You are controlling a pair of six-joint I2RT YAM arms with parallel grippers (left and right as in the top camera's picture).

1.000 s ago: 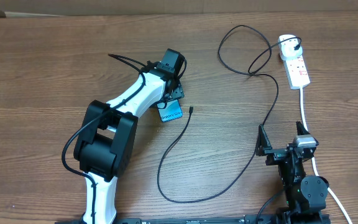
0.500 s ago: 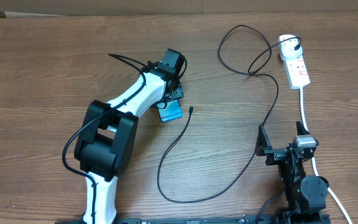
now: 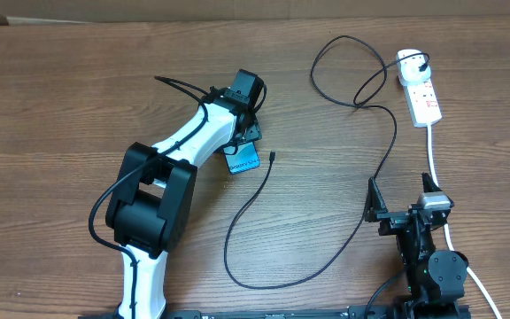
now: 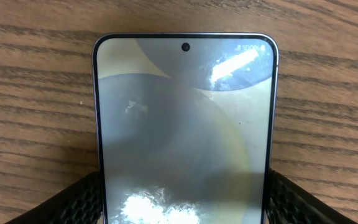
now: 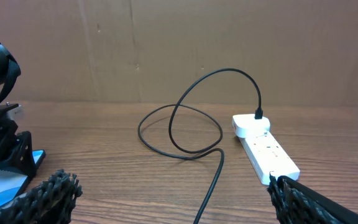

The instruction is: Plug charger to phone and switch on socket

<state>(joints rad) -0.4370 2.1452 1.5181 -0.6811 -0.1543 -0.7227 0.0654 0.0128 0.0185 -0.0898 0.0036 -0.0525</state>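
The phone (image 3: 244,159) lies on the table with its light-blue screen up. My left gripper (image 3: 249,137) is over its far half. In the left wrist view the phone (image 4: 185,124) fills the middle of the frame, and both fingers (image 4: 73,202) are at its long edges. The charger cable (image 3: 383,159) loops across the table. Its small connector tip (image 3: 273,158) lies free just right of the phone. Its black plug (image 3: 425,62) sits in the white socket strip (image 3: 421,93). My right gripper (image 3: 401,199) is open and empty near the front edge, with the cable (image 5: 220,158) and strip (image 5: 266,149) ahead of it.
The strip's thick white cord (image 3: 436,164) runs down past my right arm to the front edge. A brown cardboard wall (image 5: 185,43) stands behind the table. My left arm (image 3: 180,151) lies diagonally across the left half of the table.
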